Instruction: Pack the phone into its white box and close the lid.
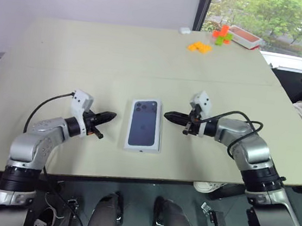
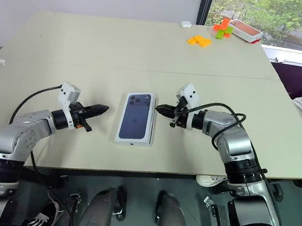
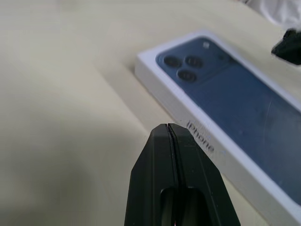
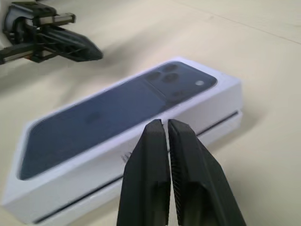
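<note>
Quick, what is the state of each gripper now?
Left gripper: shut, holding nothing, left of the lid.
Right gripper: shut, holding nothing, tip near the lid's right edge.

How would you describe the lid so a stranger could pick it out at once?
Start at the table and look near its front edge, between the left gripper and the right gripper. The lid lies there on the white box, apart from the bricks far behind. It alone bears a dark blue phone picture.
</note>
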`<action>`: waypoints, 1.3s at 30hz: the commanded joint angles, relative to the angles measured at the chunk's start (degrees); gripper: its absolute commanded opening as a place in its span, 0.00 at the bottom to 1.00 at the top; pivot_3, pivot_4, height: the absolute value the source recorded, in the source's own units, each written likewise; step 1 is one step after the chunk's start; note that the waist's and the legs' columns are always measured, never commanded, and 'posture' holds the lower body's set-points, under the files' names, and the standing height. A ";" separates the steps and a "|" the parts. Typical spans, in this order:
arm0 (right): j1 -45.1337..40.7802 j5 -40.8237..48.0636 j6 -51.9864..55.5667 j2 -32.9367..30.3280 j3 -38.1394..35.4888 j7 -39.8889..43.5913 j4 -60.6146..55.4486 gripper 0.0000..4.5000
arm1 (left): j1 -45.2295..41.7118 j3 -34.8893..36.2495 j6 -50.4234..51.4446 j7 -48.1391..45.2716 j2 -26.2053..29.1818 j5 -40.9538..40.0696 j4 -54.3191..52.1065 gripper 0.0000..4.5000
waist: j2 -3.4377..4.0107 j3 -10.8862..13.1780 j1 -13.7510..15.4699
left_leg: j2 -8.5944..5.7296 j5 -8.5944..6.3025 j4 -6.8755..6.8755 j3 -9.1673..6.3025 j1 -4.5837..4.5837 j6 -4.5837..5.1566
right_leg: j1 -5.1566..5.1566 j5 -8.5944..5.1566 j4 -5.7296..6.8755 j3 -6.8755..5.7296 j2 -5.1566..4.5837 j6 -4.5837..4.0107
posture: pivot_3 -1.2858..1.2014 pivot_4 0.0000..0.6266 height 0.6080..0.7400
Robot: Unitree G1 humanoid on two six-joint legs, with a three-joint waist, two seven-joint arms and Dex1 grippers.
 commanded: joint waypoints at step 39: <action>1.06 -12.22 -6.10 0.59 4.46 2.53 -0.25 0.00 | -7.86 -1.91 12.24 1.10 -7.86 -1.24 -0.30 0.00 | -0.01 -0.01 -0.01 | -0.02 0.01 0.37 -0.09 0.07 0.00 | 0.05 -0.02 0.50 0.00 -0.04 0.02 | 0.52 0.24 1.00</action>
